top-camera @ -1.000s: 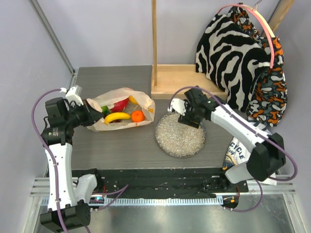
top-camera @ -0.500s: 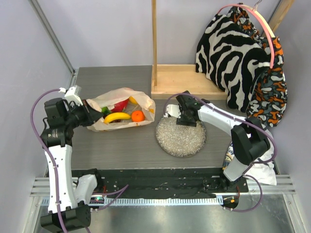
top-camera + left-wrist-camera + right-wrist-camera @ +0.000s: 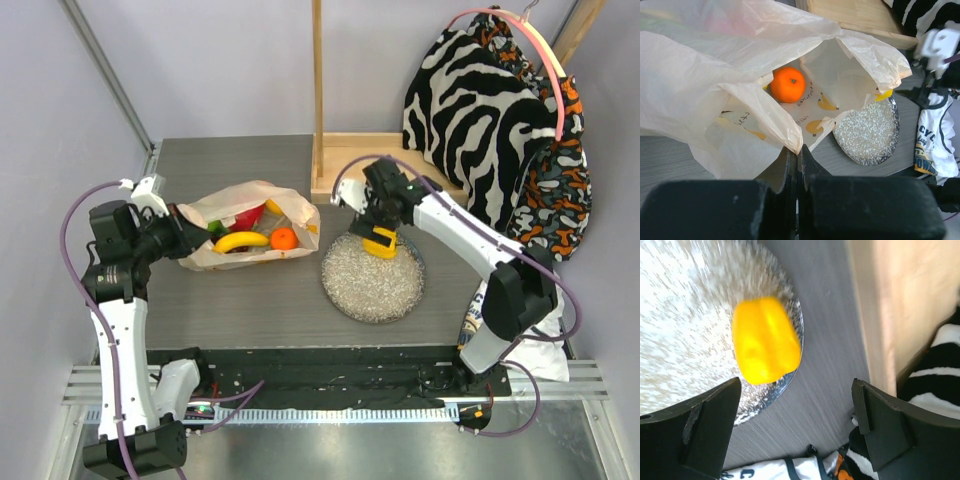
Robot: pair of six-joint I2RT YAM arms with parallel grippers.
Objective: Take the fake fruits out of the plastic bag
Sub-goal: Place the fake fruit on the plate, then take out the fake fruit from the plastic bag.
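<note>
The plastic bag [image 3: 258, 200] [image 3: 695, 85] lies open at the table's left, and my left gripper [image 3: 184, 240] [image 3: 797, 150] is shut on its near left edge. Inside it I see a banana [image 3: 241, 241], an orange [image 3: 284, 239] [image 3: 788, 84], a red fruit [image 3: 247, 216] and a bit of a green one [image 3: 217, 227]. A yellow pepper [image 3: 380, 243] [image 3: 765, 340] rests on the far rim of the speckled grey plate [image 3: 370, 285] [image 3: 680, 315]. Just beyond and above it hangs my right gripper [image 3: 377, 221] [image 3: 796, 390], open and holding nothing.
A wooden stand's base [image 3: 385, 165] and its post [image 3: 318, 80] sit right behind the plate. Zebra-print clothes [image 3: 480, 110] hang at the back right. A white printed cloth [image 3: 490, 315] [image 3: 770, 470] lies at the right near the arm's base.
My right gripper has opened and let go of the yellow pepper, which now lies on the plate's far rim; the arm has drawn back towards the wooden base. The left arm has not moved.
</note>
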